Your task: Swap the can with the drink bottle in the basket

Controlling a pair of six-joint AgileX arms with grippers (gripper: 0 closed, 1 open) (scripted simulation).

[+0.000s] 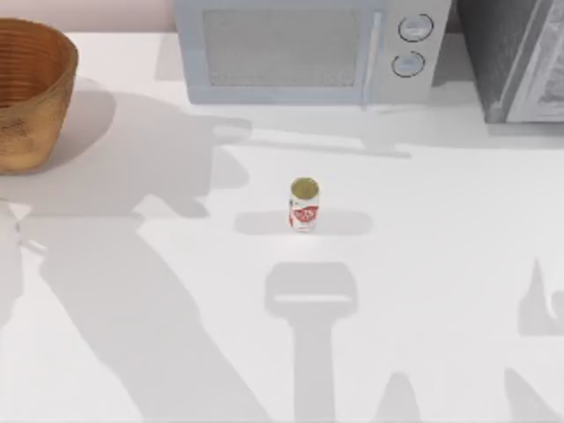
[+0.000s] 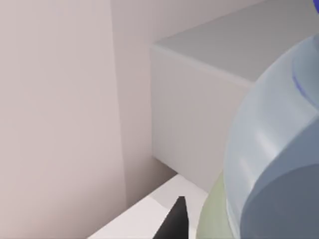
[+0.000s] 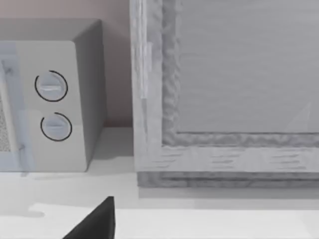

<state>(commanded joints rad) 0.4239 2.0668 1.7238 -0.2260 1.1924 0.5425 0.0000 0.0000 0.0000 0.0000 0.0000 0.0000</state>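
White worktop [image 1: 441,264] first, since everything sits on it. Microwave [image 1: 304,48] runs along the back edge, and another grey appliance [image 1: 520,57] fills the back right corner. Wicker basket [image 1: 26,92] is at the back left corner — I can't see into it. Drink can [image 1: 303,204] stands upright near the middle of the worktop, well apart from the basket, so I'd say that half of the swap isn't done. Left gripper's wrist view has a clear bluish object [image 2: 279,149] pressed right up close — maybe it's clamped on that, but I can't tell. Right gripper: can't tell either.
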